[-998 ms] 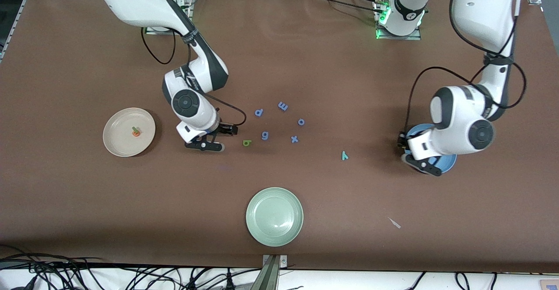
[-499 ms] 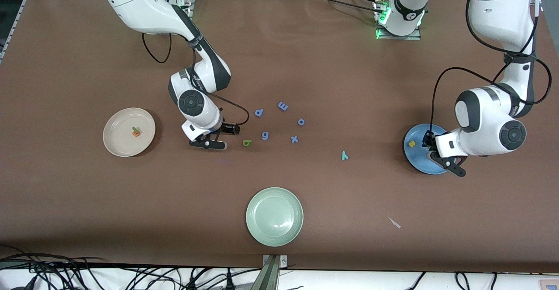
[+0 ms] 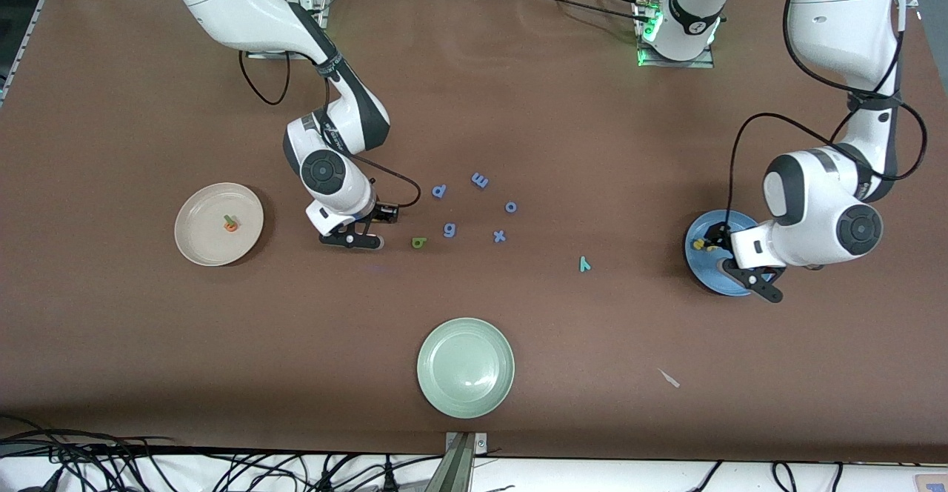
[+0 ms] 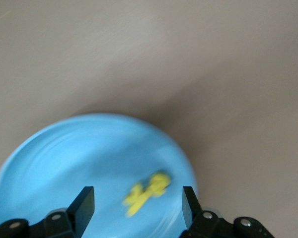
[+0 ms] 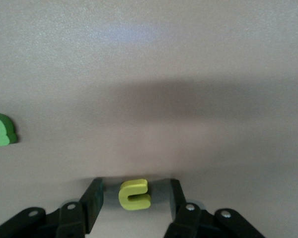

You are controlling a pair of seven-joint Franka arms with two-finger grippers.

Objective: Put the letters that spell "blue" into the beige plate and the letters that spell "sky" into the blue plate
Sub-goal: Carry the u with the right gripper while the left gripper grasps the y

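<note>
My right gripper (image 3: 354, 238) is low over the table with its open jaws on either side of the yellow u (image 5: 134, 194), a gap left on each side. Beside it, toward the left arm's end, lies the green b (image 3: 419, 242) (image 5: 1, 130). The beige plate (image 3: 200, 244) holds the green l and the orange e (image 3: 230, 224). My left gripper (image 3: 729, 258) hangs open over the blue plate (image 3: 707, 271) (image 4: 64, 153). Blurred yellow letters (image 4: 146, 192) lie in that plate between the fingers, touching neither. The teal y (image 3: 584, 263) rests on the table between the b and the blue plate.
Blue-purple letters p (image 3: 439, 191), m (image 3: 480, 179), o (image 3: 510, 207), g (image 3: 449, 230) and x (image 3: 500, 236) lie scattered mid-table. A pale green plate (image 3: 466, 367) sits nearer the front camera. A small white scrap (image 3: 669, 379) lies toward the left arm's end.
The left gripper has opened over the blue plate and left a yellow letter there. The right gripper has shifted slightly and its jaws have narrowed around the u.
</note>
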